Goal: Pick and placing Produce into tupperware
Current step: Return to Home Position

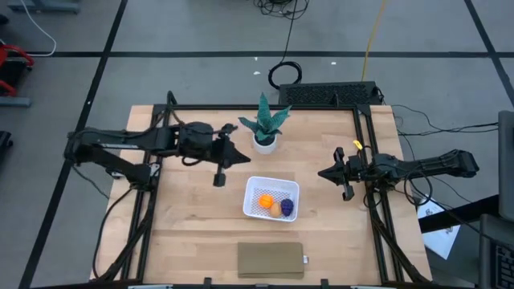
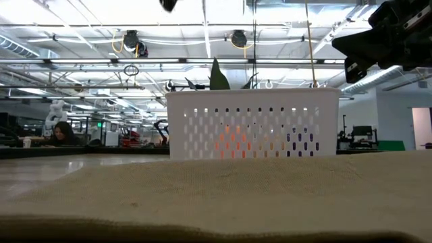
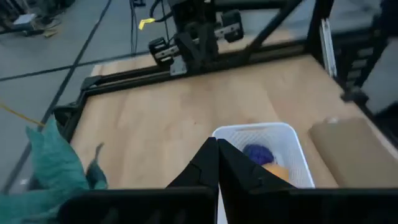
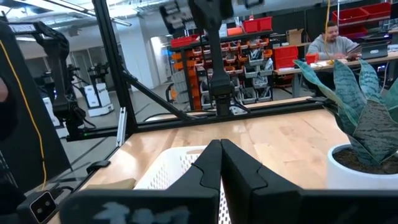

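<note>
Pad [image 1: 271,259] nearest; white container [image 1: 277,181] beyond holds orange ball [image 1: 265,201], tan oval [image 1: 275,209], purple lump [image 1: 287,208]. Left gripper [image 1: 241,158] and right gripper [image 1: 324,172] flank it, closed, empty.

You'll see the white perforated tupperware [image 1: 277,189] upright near table centre. Inside it, the orange ball [image 1: 265,201] lies at 9 o'clock, the tan oval [image 1: 276,209] at 6, the purple lump [image 1: 287,207] beside it at 4.

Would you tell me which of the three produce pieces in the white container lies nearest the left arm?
The bright orange ball; the tan-yellow oval sits beside it, and the dark purple lump lies beyond that.
</note>
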{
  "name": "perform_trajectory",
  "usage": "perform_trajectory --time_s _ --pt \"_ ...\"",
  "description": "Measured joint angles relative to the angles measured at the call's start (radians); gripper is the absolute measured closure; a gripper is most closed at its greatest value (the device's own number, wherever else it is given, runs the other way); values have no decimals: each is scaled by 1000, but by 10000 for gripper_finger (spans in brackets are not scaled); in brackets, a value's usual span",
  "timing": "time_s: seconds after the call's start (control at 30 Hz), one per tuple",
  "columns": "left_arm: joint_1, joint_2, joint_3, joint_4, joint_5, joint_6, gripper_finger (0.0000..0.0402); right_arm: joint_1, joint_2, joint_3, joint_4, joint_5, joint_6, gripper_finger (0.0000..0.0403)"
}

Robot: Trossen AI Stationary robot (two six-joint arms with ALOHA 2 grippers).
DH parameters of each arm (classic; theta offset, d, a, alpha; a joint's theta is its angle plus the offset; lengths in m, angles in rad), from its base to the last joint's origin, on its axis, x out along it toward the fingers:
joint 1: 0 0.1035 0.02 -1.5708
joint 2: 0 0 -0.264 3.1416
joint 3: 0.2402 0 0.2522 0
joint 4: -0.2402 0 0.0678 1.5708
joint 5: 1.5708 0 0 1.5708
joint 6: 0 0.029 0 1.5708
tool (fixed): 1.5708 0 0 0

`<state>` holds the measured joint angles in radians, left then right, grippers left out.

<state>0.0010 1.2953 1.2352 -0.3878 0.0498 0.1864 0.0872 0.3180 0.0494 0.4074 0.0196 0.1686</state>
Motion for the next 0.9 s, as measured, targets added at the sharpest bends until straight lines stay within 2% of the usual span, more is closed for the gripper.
perform_trajectory --time_s 0.07,0.23,0.43,0.53,0.73,0.9 --pt "24 -38 -105 118 27 -29 402 0 0 0 0 0 -5 403" --pt "79 -145 -318 314 7 -69 402 0 0 0 10 2 -12 403" --pt "104 -382 -552 464 -6 -114 402 0 -6 0 14 3 -11 403" --pt "104 -480 -652 482 2 -146 402 0 -6 0 15 4 -7 403" --pt "36 -636 -849 689 81 -175 402 0 -6 0 22 4 2 403" --pt "-24 -741 -940 657 -34 -163 402 0 -6 0 30 4 3 403"
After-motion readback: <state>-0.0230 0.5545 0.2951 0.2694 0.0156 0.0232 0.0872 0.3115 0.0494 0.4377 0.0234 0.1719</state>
